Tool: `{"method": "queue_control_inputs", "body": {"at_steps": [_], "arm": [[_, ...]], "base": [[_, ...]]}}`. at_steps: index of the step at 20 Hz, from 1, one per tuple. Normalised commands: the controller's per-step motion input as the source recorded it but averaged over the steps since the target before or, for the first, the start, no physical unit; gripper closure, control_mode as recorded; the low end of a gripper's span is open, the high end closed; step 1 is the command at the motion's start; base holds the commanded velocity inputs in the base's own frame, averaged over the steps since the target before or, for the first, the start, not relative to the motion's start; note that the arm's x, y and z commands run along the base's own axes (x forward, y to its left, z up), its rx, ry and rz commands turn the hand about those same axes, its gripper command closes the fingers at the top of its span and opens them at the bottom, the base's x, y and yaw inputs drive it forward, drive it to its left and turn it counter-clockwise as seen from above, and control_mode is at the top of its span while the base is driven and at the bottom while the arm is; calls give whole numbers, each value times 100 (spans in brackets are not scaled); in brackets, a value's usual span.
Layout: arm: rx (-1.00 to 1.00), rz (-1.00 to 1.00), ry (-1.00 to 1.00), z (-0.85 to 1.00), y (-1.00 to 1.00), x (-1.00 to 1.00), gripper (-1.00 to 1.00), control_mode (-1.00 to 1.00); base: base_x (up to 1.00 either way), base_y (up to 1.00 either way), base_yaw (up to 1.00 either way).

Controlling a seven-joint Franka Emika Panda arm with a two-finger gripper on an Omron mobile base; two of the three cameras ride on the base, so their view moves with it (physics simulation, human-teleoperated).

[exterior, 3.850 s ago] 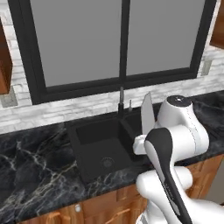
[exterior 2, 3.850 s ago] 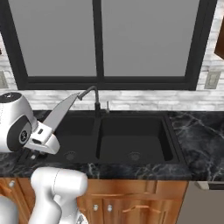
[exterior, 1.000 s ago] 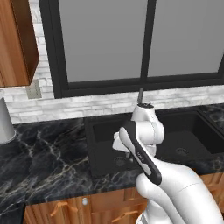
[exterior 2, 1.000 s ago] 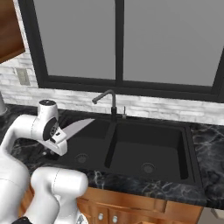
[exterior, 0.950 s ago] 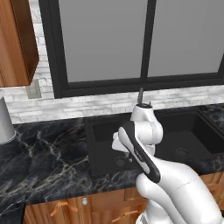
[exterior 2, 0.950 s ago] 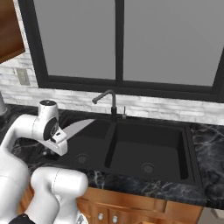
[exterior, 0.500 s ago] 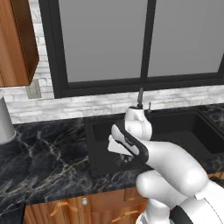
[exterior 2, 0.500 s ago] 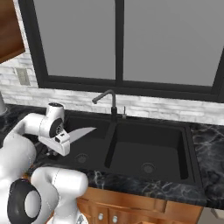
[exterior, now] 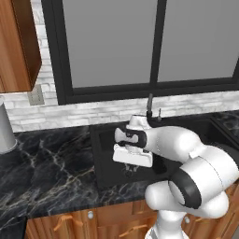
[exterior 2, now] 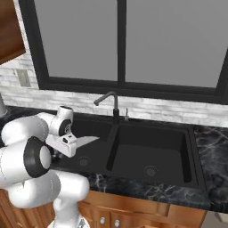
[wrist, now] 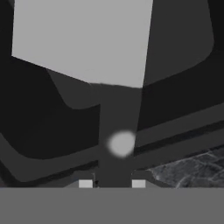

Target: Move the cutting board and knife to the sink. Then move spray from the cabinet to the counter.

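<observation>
My gripper (exterior 2: 67, 144) is shut on the dark handle of the knife (exterior 2: 87, 140). Its pale grey blade points right, roughly level, over the left basin of the black sink (exterior 2: 156, 147). In the hand view the knife's wide blade (wrist: 83, 39) stretches away from my gripper (wrist: 112, 183) above the dark basin. From the left base view, the gripper (exterior: 133, 156) hangs over the sink (exterior: 105, 179) near its left wall. The black marble counter (exterior: 46, 168) runs left of the sink. The wooden wall cabinet (exterior: 18, 46) hangs at upper left. The cutting board and spray are out of view.
A dark faucet (exterior 2: 109, 100) rises behind the divider between the two basins. A grey cylinder (exterior: 4, 133) stands on the counter at far left. A wall outlet (exterior: 35, 95) sits on the pale brick backsplash. Lower wooden cabinet doors (exterior 2: 133, 216) run under the counter.
The hand has swung forward and down over the left basin, and the knife has dropped from a raised tilt to nearly level. The grip has stayed the same.
</observation>
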Motion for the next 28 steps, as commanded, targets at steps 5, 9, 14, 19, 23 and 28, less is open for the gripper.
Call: {"method": "queue_control_inputs", "body": {"at_steps": [5, 9, 14, 19, 23, 28], "arm": [[0, 0, 4, -36, 0, 31, 100, -100], [0, 0, 4, -36, 0, 29, 100, -100], [0, 0, 2, -39, 0, 37, 100, -100], [0, 0, 2, -32, 0, 32, 100, -100], [0, -1, 2, -31, 3, 30, 100, -100], [0, -2, 2, -31, 1, 32, 100, -100]], "base": [[0, 0, 0], [0, 0, 0], [0, 0, 0], [0, 0, 0], [0, 0, 0], [0, 0, 0]]}}
